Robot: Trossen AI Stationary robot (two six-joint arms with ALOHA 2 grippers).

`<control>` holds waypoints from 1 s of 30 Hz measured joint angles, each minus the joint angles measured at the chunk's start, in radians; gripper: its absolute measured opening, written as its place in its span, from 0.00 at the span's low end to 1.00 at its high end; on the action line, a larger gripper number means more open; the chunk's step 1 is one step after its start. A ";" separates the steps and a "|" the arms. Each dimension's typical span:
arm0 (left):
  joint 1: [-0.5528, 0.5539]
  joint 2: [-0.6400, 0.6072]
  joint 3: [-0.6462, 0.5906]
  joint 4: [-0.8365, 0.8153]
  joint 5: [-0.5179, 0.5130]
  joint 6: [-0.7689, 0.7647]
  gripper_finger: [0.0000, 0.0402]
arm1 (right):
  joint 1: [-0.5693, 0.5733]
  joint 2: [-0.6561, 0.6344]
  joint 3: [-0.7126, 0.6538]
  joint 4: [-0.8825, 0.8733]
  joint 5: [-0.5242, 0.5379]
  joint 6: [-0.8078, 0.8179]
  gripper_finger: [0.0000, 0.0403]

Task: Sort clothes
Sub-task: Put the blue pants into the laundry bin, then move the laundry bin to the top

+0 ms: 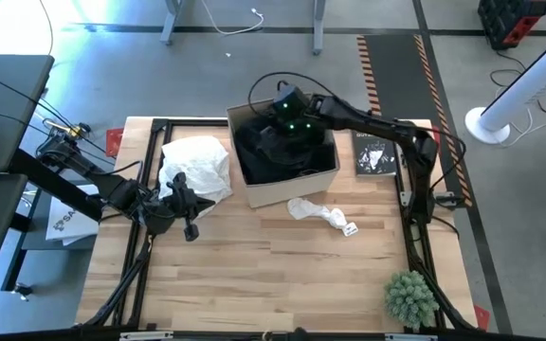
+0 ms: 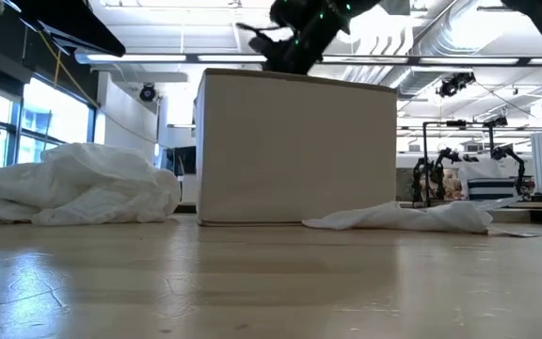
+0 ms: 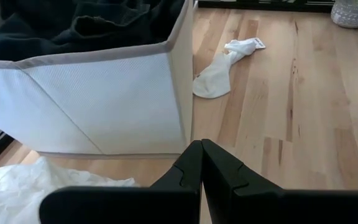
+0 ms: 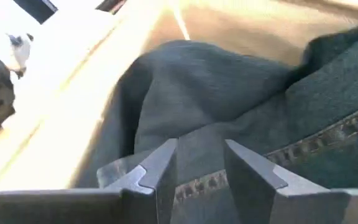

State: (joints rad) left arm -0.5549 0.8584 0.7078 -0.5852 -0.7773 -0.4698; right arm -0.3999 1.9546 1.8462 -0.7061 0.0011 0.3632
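Note:
A white fabric box (image 1: pixel 287 156) stands at the table's far middle, with large black clothes (image 1: pixel 282 152) piled inside it. My right gripper (image 4: pixel 201 163) hangs open over those black clothes (image 4: pixel 229 106), above the box rim (image 2: pixel 294 75), with nothing between its fingers. A crumpled white garment (image 1: pixel 197 166) lies on the table left of the box. A thin white sock (image 1: pixel 322 213) lies on the table just in front of the box. My left gripper (image 3: pixel 201 163) is shut and holds nothing; it hovers at the near edge of the white garment, pointing at the box's near left corner.
A black book (image 1: pixel 375 156) lies right of the box. A small green plant (image 1: pixel 410 296) stands at the near right corner. Black frame rails (image 1: pixel 150 180) run along the table's left, far and right edges. Bare wood (image 1: pixel 282 275) spreads across the near half.

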 joint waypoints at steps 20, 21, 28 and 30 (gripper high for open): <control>0.011 0.064 0.000 0.098 -0.020 0.045 0.00 | -0.026 0.085 -0.255 0.250 0.361 -0.023 0.32; 0.016 0.074 0.000 0.125 -0.019 0.065 0.00 | -0.018 0.077 -0.243 0.244 0.377 -0.032 0.32; 0.067 0.150 0.000 0.283 0.067 0.134 0.00 | 0.071 -0.080 -0.118 0.232 0.425 -0.111 0.32; 0.084 0.179 0.000 0.308 0.083 0.155 0.00 | 0.112 -0.122 -0.117 0.217 0.432 -0.147 0.32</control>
State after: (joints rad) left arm -0.4712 1.0370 0.7078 -0.2772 -0.6940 -0.3151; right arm -0.2876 1.8325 1.7291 -0.4890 0.4326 0.2163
